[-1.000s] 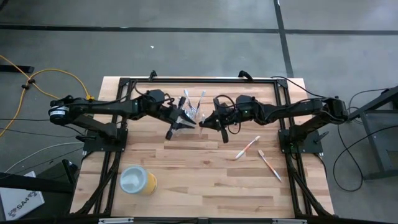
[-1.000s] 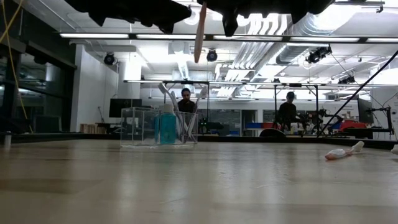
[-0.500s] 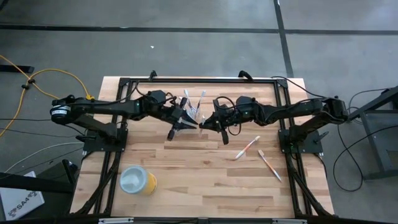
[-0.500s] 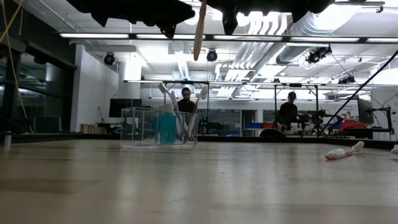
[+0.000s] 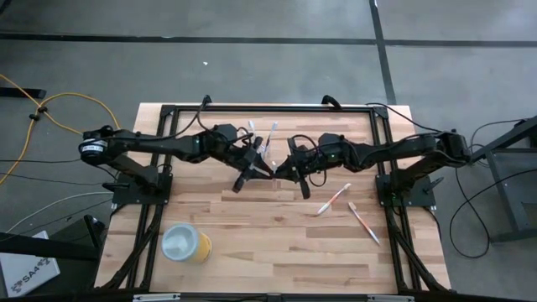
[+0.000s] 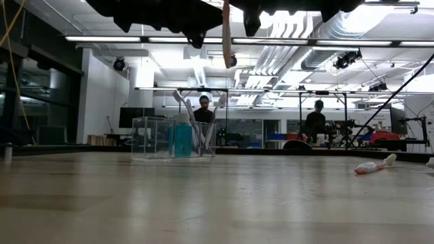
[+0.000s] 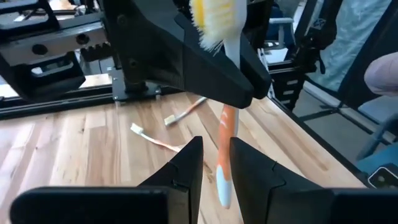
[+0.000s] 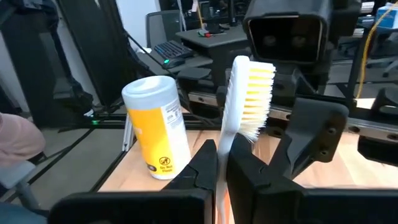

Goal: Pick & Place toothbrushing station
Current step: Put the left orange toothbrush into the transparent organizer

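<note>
The left gripper [image 5: 262, 168] has closed in on the orange toothbrush [image 7: 225, 149] pinched by the right gripper [image 5: 274, 172]; its part-spread jaws apparently bracket the handle, ready for handover.

Your left end effector [image 5: 257, 164] and right end effector [image 5: 280, 172] meet near the tabletop's [image 5: 252, 243] middle, just beside the clear cup [image 5: 260, 144]. Two toothbrushes [image 5: 334, 200] [image 5: 364, 222] lie close together on the right; the yellow cup [image 5: 186, 243] stands front left.
</note>
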